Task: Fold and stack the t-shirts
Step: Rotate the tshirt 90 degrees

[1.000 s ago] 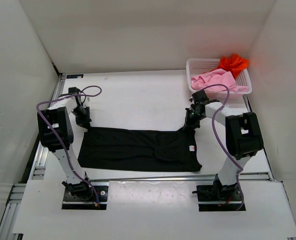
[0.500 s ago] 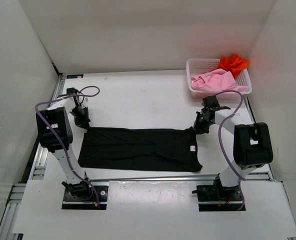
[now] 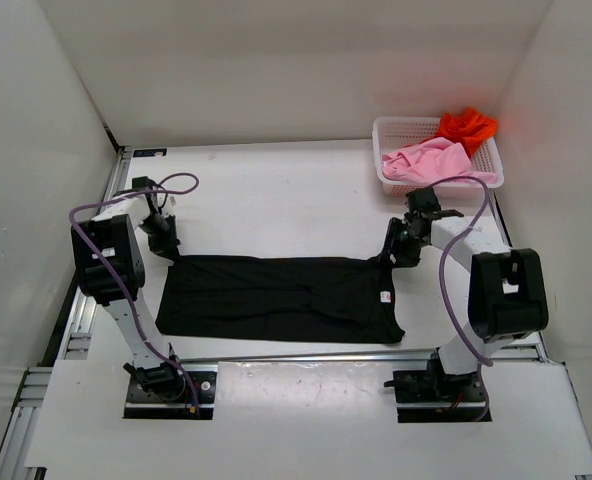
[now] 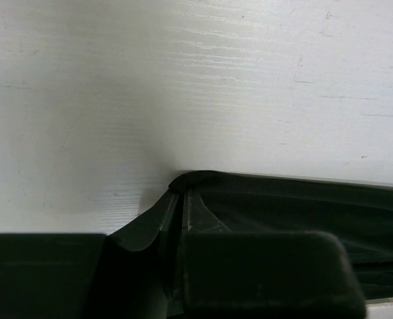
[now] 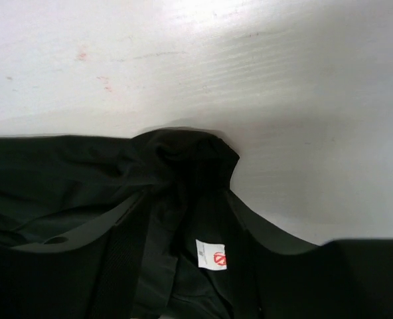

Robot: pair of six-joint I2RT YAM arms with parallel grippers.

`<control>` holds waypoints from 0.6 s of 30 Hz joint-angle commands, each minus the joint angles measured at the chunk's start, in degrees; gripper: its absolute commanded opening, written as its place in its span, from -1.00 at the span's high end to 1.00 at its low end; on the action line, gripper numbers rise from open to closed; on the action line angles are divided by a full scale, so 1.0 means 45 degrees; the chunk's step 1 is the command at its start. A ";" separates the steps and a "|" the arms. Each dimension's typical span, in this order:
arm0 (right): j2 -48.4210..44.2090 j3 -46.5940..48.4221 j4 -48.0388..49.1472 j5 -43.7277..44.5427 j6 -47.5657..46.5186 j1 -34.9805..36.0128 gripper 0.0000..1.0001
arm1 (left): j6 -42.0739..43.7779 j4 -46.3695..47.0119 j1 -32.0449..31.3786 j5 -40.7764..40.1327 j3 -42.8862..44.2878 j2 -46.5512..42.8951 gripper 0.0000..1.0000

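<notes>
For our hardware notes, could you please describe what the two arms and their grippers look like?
Both arms match: the left arm and right arm have slim white links and boxy black joint housings. A purple cable loops along each. The left gripper and right gripper are black, with blocky matte fingers.

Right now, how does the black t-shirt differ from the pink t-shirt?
The black t-shirt lies on the table between the arms; the pink t-shirt sits in the pale pink basket. The black t-shirt is spread out wide and flat, while the pink t-shirt is crumpled in a heap next to the orange-red t-shirt. Both are plain soft cloth.
</notes>
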 commanded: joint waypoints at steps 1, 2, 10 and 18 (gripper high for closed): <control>-0.0593 0.0686 -0.0342 0.0561 -0.0101 0.0004 -0.09 | 0.0100 -0.0137 0.0093 0.0007 -0.0428 -0.0219 0.62; -0.0379 0.0843 -0.0614 0.0561 -0.0101 0.0004 -0.11 | 0.0100 -0.0137 0.0093 0.0007 -0.0428 -0.0219 0.62; 0.2883 0.3067 -0.1788 0.1088 0.0133 0.0257 -0.09 | 0.0100 -0.0254 0.0093 -0.0344 -0.0428 -0.0471 0.64; 0.4973 0.5313 -0.2551 0.1088 0.0016 0.1526 0.91 | 0.0100 -0.0487 0.0755 -0.0481 -0.0799 -0.0727 0.64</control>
